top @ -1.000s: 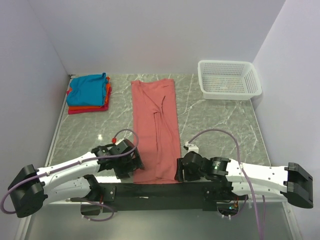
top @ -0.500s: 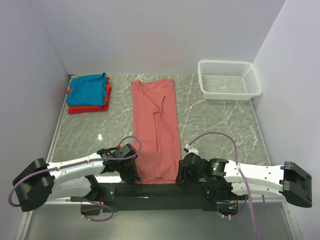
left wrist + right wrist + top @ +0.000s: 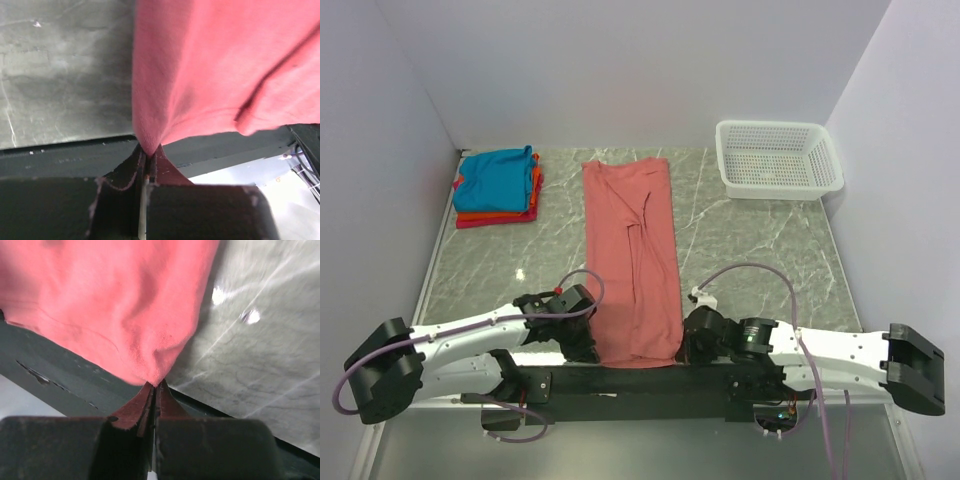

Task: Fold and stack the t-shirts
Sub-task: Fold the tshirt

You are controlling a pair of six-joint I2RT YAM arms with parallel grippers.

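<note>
Since the earlier frame both jaws have been shut: left gripper (image 3: 148, 156) and right gripper (image 3: 155, 386) are clamped on corners of the salmon-pink t-shirt (image 3: 630, 250) at the near edge of the desk (image 3: 760, 255). Cloth could be dropped if pinched thinly.

Found long t-shirt (image 3: 630, 250) down tabletop (image 3: 750, 250) middle, folded stack (image 3: 498, 185) back left, basket (image 3: 780, 192) back right, left claw (image 3: 592, 352), right claw (image 3: 680, 352) at near corners.
</note>
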